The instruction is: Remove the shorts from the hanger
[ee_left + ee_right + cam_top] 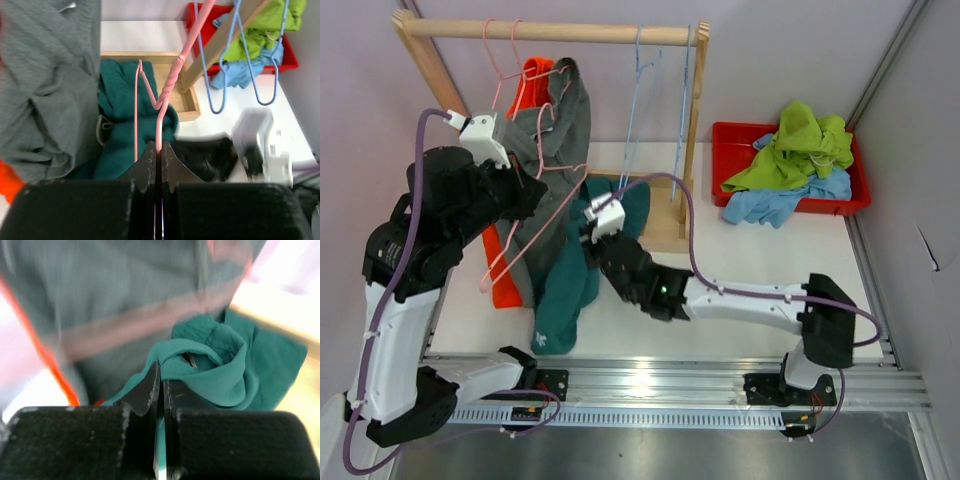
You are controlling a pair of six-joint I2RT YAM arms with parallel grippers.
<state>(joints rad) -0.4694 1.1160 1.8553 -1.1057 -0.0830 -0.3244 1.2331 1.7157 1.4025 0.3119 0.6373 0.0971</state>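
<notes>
Grey shorts [565,120] hang on a pink wire hanger [535,240] at the left of the wooden rack, with orange shorts [505,282] behind them. My left gripper [540,198] is shut on a spare pink hanger's wire [170,85]; in its wrist view the jaws [159,147] pinch the wire. My right gripper [590,243] is shut on a fold of the teal shorts [565,290], seen close in the right wrist view [225,375]. The teal shorts drape down to the table beside the grey shorts [100,290]. Lime green shorts [800,145] and light blue shorts [780,205] lie in the red tray.
The wooden rack's rod [570,32] spans the back, its base [665,232] behind the teal shorts. Two bare blue hangers [642,90] hang at the rod's right end. The red tray [730,130] stands at the back right. A spare pink hanger is in my left gripper.
</notes>
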